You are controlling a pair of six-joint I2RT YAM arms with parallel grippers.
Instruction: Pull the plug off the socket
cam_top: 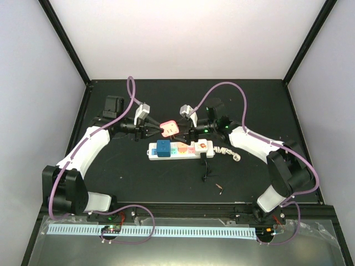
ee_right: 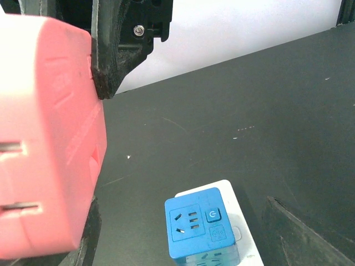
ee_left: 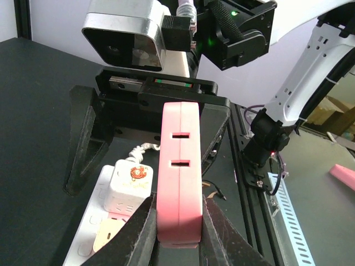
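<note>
Nearest the arm bases, a thin black lead (cam_top: 206,169) is lying loose on the dark table (cam_top: 138,183), at about 5 o'clock from the socket (cam_top: 184,149). The socket itself is lying flat just beyond it, running from 9 to 3 o'clock across the overhead view, with its bundled white cord (cam_top: 224,151) trailing off the 3 o'clock end. A blue cube adapter (cam_top: 163,148) is sitting plugged in at the 9 o'clock end and a white cube (cam_top: 203,146) at the 3 o'clock end.

Farther back, at about 11 o'clock from the strip's middle and raised above it, the pink plug (cam_top: 168,128) is hanging clear of the outlets. The left gripper (cam_top: 160,128) is reaching in from 9 o'clock and is clamping the plug tight between its two fingers, which the left wrist camera shows pressing on both flat sides. The right gripper (cam_top: 187,133) is facing it from 3 o'clock with its jaws spread wide and nothing in them. The pink plug is sitting close to one of its fingers, and whether they are touching cannot be told.

As a judgement, the pulling is looking done for the pink plug, since it is no longer seated in the strip. What is left may be only carrying it away or passing it across, and whether the blue and white cubes are also meant to come out is not clear.
</note>
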